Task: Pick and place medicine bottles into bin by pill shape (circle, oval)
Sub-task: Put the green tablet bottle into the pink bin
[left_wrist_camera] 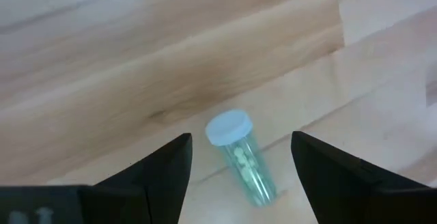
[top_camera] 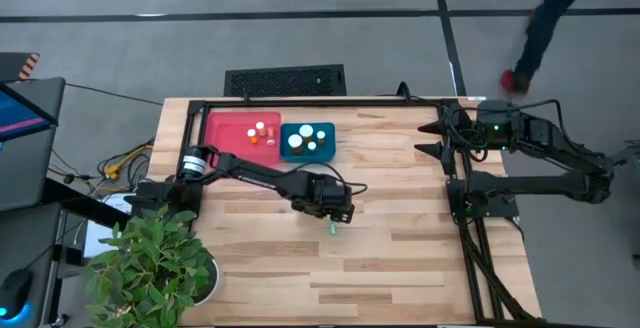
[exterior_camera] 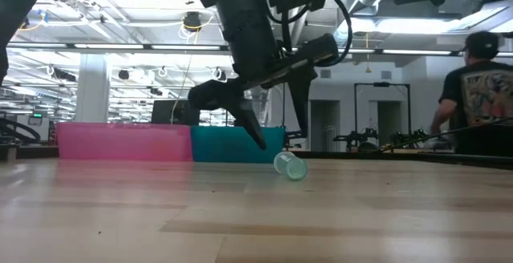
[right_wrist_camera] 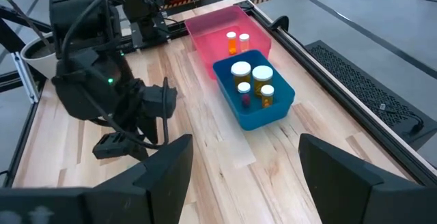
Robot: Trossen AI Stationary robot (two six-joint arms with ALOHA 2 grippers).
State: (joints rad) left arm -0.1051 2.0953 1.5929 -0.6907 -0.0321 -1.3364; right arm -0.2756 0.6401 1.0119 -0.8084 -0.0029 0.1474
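The left end effector hangs over the desk with its fingers apart, straddling a pale green bottle that lies on its side, well short of the pink bin and blue bin. Being round, the bottle could roll or squirt out if one finger touches first. The right end effector waits, fingers apart, at the desk's far edge.

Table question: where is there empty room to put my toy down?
The wooden table is bare along its front, past the green bottle lying under the open left gripper, and between that and the right arm. It is crowded at the pink bin and blue bin.
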